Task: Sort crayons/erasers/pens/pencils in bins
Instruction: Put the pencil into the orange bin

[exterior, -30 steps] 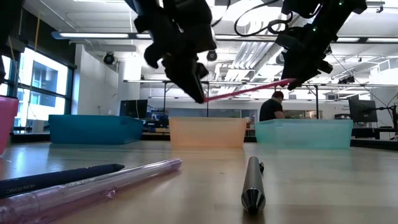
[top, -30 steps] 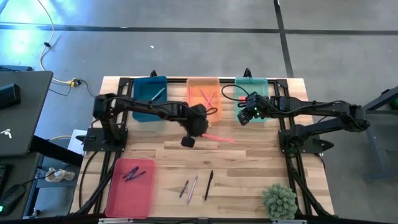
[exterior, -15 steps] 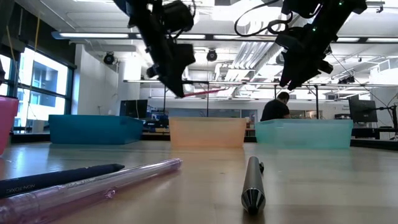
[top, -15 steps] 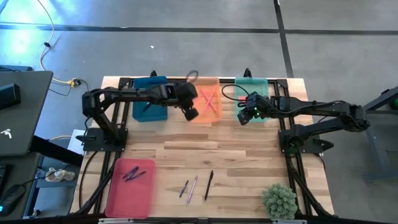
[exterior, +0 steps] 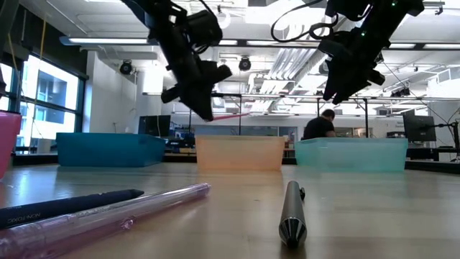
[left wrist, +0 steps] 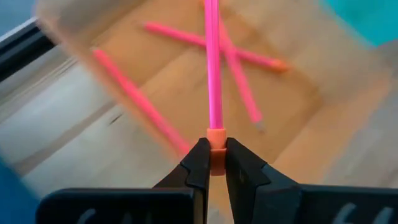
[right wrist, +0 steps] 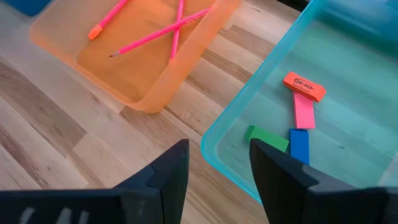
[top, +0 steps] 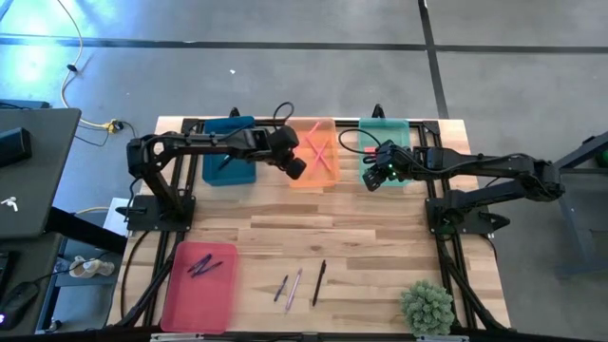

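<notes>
My left gripper hangs over the orange bin and is shut on a pink pencil. Several pink pencils lie in that bin. My right gripper is open and empty above the near left corner of the mint-green bin, where red, pink, green and blue erasers lie on the floor. The teal bin stands far left. The pink-red bin holds pens at near left. My left gripper pinches the pink pencil's orange eraser end between its two fingertips. The pencil sticks forward out of the fingers. It is lifted clear above the orange bin and shows nearly level in the low view.
Three loose pens lie on the wood near the table's front edge, also close in the low view. A small green plant stands at the near right corner. A person is in the room behind.
My left gripper has carried the pink pencil from the table's middle toward the far edge, to above the orange bin, and has turned while moving. The pencil has stayed clear of the table. My right gripper has kept still.
</notes>
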You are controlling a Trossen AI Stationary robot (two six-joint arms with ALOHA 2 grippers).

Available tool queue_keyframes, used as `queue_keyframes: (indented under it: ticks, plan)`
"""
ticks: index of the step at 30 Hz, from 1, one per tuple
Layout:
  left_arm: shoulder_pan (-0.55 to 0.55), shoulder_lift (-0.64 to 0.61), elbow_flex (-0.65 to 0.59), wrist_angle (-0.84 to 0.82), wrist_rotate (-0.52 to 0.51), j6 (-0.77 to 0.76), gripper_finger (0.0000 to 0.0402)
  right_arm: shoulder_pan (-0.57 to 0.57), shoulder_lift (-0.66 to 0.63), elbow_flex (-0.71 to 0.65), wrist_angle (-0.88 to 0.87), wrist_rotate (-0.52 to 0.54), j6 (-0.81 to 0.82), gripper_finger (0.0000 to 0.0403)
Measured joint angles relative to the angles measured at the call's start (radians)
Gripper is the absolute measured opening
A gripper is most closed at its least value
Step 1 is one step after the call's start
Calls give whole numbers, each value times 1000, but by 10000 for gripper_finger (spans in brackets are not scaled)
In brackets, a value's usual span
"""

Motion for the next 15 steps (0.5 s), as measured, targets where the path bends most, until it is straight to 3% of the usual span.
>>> queue_keyframes:
  ticks: [5,15]
  plan:
    - [5,0,2,67,44,-1,19,0,0,0,0,0,0,162]
    - [8,12,2,21,64,-31,41,0,0,0,0,0,5,162]
